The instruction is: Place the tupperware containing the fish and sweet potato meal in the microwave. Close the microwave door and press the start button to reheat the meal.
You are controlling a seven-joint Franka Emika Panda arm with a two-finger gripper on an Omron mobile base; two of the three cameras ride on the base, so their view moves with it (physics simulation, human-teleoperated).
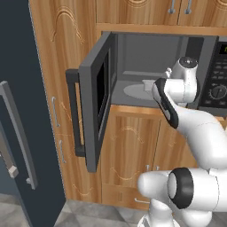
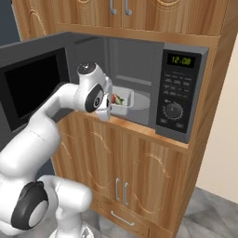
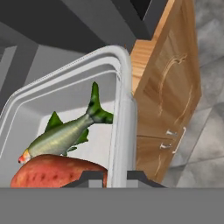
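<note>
The tupperware (image 3: 65, 109) is a pale shallow box with a green fish (image 3: 65, 133) and a reddish sweet potato (image 3: 57, 173) in it. My gripper (image 3: 117, 177) is shut on its right wall, one fingertip inside and one outside. In the right base view the tupperware (image 2: 122, 99) sits just inside the microwave (image 2: 139, 69) cavity, over the front of the turntable (image 2: 143, 101), with the gripper (image 2: 108, 105) at its near edge. I cannot tell if it rests on the plate. The microwave door (image 1: 95, 104) stands wide open to the left, its bar handle (image 1: 74, 115) facing out.
The black control panel (image 2: 174, 93) with buttons and a dial lies right of the cavity. A tall blue-grey door (image 1: 26, 115) stands at the far left. Wooden cabinet doors (image 2: 125, 158) lie below the microwave, and more above it.
</note>
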